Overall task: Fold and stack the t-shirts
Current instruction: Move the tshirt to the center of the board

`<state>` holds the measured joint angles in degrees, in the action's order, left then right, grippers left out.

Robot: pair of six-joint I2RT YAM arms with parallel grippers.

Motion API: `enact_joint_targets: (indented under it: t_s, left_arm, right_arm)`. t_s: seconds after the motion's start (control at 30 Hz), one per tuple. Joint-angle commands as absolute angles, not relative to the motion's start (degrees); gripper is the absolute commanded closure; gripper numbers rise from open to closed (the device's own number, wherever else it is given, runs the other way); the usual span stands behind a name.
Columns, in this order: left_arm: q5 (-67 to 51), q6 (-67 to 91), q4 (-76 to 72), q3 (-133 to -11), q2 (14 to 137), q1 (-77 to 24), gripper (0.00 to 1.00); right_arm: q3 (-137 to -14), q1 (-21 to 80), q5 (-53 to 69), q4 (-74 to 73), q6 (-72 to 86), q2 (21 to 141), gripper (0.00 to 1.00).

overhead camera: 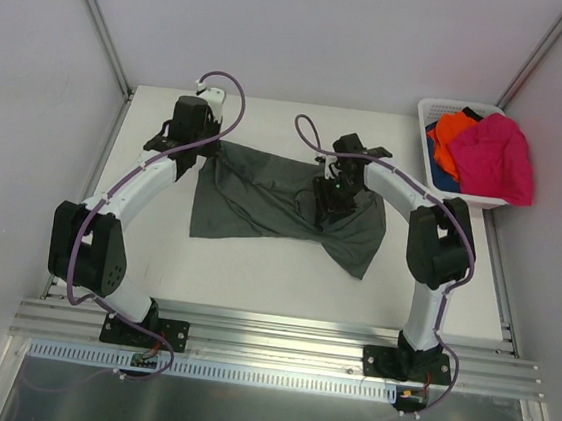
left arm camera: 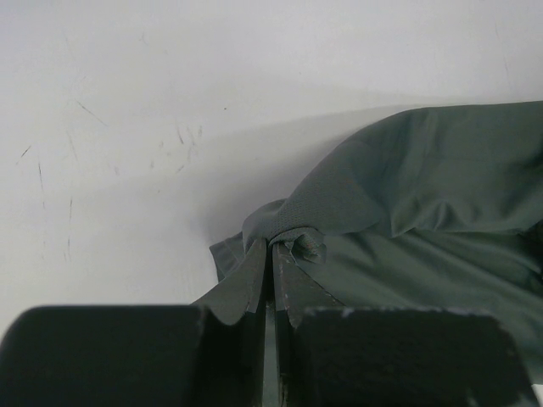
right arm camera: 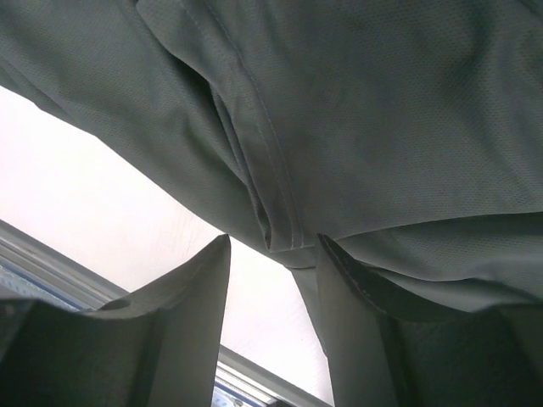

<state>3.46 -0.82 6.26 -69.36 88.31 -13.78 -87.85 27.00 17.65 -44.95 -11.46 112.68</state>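
A large dark grey-green t-shirt (overhead camera: pixel 262 203) lies crumpled across the middle of the table. My left gripper (overhead camera: pixel 198 157) is at its far left corner, shut on a bunched bit of the cloth (left arm camera: pixel 293 233); in the left wrist view the left gripper (left arm camera: pixel 271 246) has its jaws pressed together on it. My right gripper (overhead camera: pixel 331 198) hovers over the shirt's right half. In the right wrist view the right gripper (right arm camera: pixel 273 242) is open, with a stitched hem fold of the shirt (right arm camera: pixel 280 229) hanging at its tips. More t-shirts, magenta-pink (overhead camera: pixel 496 158), orange (overhead camera: pixel 452 133) and blue (overhead camera: pixel 443 177), are piled in the basket.
A white lattice basket (overhead camera: pixel 432 111) stands at the far right corner of the table. Grey walls close in the table on the left, back and right. An aluminium rail (overhead camera: pixel 277 346) runs along the near edge by the arm bases.
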Motion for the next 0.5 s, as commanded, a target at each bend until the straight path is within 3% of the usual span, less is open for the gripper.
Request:
enact_joint_targets:
  t_s: [0.0, 0.47]
  left_arm:
    - [3.1, -0.1, 4.7, -70.0, 86.5, -13.4, 1.0]
    - [3.3, -0.1, 4.6, -70.5, 87.2, -13.4, 1.0]
  right_arm:
    - [-88.4, 26.1, 17.1, -45.5, -12.6, 112.9, 0.52]
    - [-86.9, 25.5, 17.5, -45.6, -13.7, 113.7, 0.58]
